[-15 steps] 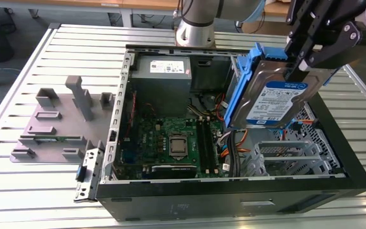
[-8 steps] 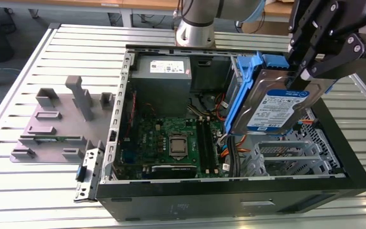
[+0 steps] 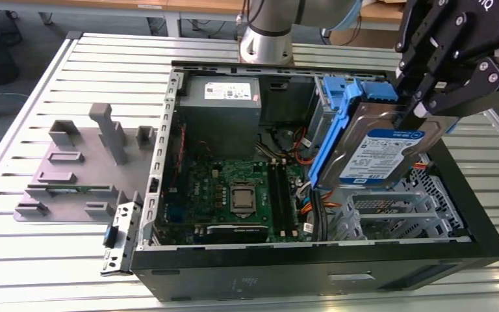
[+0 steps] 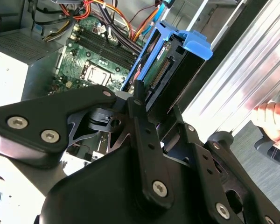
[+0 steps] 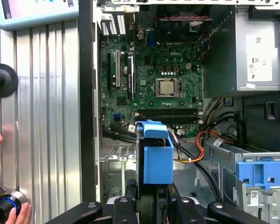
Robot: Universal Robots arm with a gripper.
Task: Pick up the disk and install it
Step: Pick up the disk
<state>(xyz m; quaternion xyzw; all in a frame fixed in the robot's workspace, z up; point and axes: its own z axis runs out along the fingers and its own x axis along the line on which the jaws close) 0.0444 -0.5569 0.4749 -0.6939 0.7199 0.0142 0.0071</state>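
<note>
1 disk (image 3: 358,140), label (image 3: 390,153) in exterior view

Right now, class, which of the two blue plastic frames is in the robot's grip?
The one clipped around the disk, which the gripper holds tilted above the open case. The other blue frame sits on the metal bay inside, untouched.

disk (image 3: 379,153) over drive cage (image 3: 397,209) | motherboard (image 3: 232,188) toward the exterior view's left

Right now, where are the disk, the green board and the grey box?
disk (image 3: 386,151): exterior view, on its blue-and-white label.
green board (image 3: 242,198): exterior view, on its silver chip socket.
grey box (image 3: 225,91): exterior view, on its white label.
</note>
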